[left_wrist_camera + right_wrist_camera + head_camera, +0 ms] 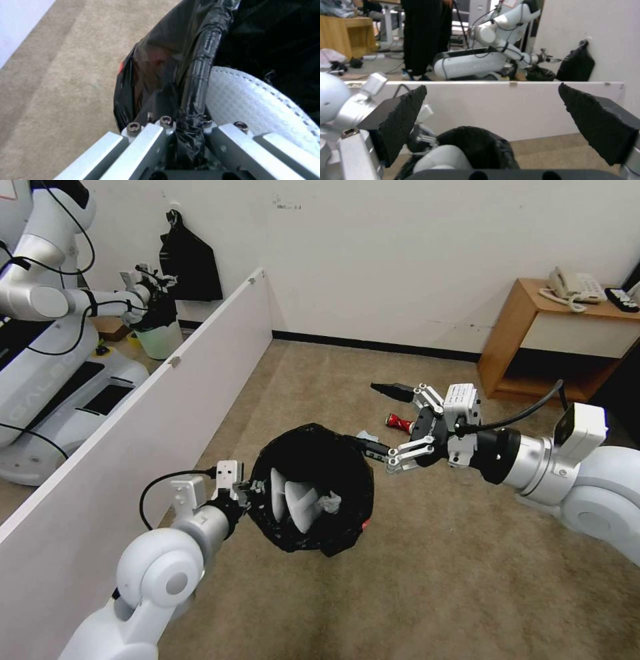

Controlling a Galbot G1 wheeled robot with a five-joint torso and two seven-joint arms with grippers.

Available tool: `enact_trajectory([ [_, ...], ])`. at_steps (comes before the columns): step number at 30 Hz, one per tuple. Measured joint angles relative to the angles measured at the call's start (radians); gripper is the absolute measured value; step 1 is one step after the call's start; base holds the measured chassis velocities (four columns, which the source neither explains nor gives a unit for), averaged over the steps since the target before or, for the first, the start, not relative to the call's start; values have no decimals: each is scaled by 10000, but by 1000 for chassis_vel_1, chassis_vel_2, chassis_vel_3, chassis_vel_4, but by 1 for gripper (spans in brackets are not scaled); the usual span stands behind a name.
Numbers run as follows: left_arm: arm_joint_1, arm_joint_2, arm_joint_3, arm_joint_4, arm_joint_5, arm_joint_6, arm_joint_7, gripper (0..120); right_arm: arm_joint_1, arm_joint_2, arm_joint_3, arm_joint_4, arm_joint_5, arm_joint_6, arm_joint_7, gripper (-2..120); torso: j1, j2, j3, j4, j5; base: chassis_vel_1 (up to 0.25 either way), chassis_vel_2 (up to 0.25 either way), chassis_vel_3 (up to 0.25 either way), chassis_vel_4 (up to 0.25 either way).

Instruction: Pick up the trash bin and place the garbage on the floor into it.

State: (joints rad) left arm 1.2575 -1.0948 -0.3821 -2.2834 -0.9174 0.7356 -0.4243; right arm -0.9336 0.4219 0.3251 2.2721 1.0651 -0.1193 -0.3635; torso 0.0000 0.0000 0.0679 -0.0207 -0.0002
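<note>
The left gripper (248, 491) had the small round red trash bin lined with crinkly black plastic (313, 487) by its near rim, held up off the beige-brown short-pile carpet floor (433, 567). In the left wrist view its fingers (146, 140) were clamped on the bagged rim (200, 75), one outside the wall and one inside, with bunched plastic squeezed between them. A white dimpled slipper (253, 105) lay inside the bin, right beside the inner finger. A white tissue wad (329, 503) sat in there too.

The risk, as I read it: that grip was on one edge only, through slick bag film. The bin hung out past the fingers and could sag, twist or slide out of the pinch, and a tilt would tip the slippers back onto the floor.

The right gripper (380, 421) hung just beyond the bin's far rim with its black-padded fingers (400, 120) spread wide and nothing between them; the bin's black mouth (476, 145) sat low between them. A careless sweep there could knock the rim and lever the bin out of the left hold.

A crushed red can (401, 422) lay on the floor behind the right gripper, outside its fingers, not yet binned.
</note>
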Motion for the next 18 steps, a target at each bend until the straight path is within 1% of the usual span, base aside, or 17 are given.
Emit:
enact_trajectory([
  [1,0,0,0,0,0,0,0,0,0,0,0,0,0,0,0,100,0,0,0,0,0,0,0,0,0],
  [3,232,17,-296,-136,84,0,42,0,-255,234,14,-63,-286,153,229,100,0,0,0,-1,1,0,0,0,0],
  [4,232,17,-296,-136,84,0,42,0,-255,234,14,-63,-286,153,229,100,0,0,0,-1,1,0,0,0,0],
  [6,389,3,-514,-250,129,0,45,0,-505,423,55,-74,-498,236,418,100,0,0,0,0,0,0,0,0,0],
  [7,389,3,-514,-250,129,0,45,0,-505,423,55,-74,-498,236,418,100,0,0,0,0,0,0,0,0,0],
  [8,489,-36,-628,-312,158,0,52,0,-686,531,85,-73,-619,300,512,100,0,0,0,-1,1,0,0,0,0],
  [9,489,-36,-628,-312,158,0,52,0,-686,531,85,-73,-619,300,512,100,0,0,0,-1,1,0,0,0,0],
  [11,666,-121,-839,-394,257,0,84,0,-937,670,145,-72,-833,356,563,100,0,0,1,-2,1,0,0,0,0],
  [12,796,-193,-1016,-451,353,0,121,0,-1088,774,194,-102,-990,410,569,100,0,0,0,-2,0,0,0,0,0],
  [13,796,-193,-1016,-451,353,0,121,0,-1088,774,194,-102,-990,410,569,100,0,0,0,-2,0,0,0,0,0],
  [14,966,-279,-1251,-512,477,-1,176,0,-1257,897,256,-144,-1146,455,570,100,0,0,1,-1,0,0,0,0,0],
  [15,966,-279,-1251,-512,477,-1,176,0,-1257,897,256,-144,-1146,455,570,100,0,0,1,-1,0,0,0,0,0],
  [16,1166,-359,-1509,-564,579,-1,228,0,-1447,1053,328,-190,-1288,504,571,100,0,0,1,-1,1,0,0,0,0],
  [17,1166,-359,-1509,-564,579,-1,228,0,-1447,1053,328,-190,-1288,504,571,100,0,0,1,-1,1,0,0,0,0],
  [18,1431,-436,-1833,-638,634,-1,269,0,-1627,1207,381,-238,-1428,552,570,100,0,0,1,-1,2,0,0,0,0],
])
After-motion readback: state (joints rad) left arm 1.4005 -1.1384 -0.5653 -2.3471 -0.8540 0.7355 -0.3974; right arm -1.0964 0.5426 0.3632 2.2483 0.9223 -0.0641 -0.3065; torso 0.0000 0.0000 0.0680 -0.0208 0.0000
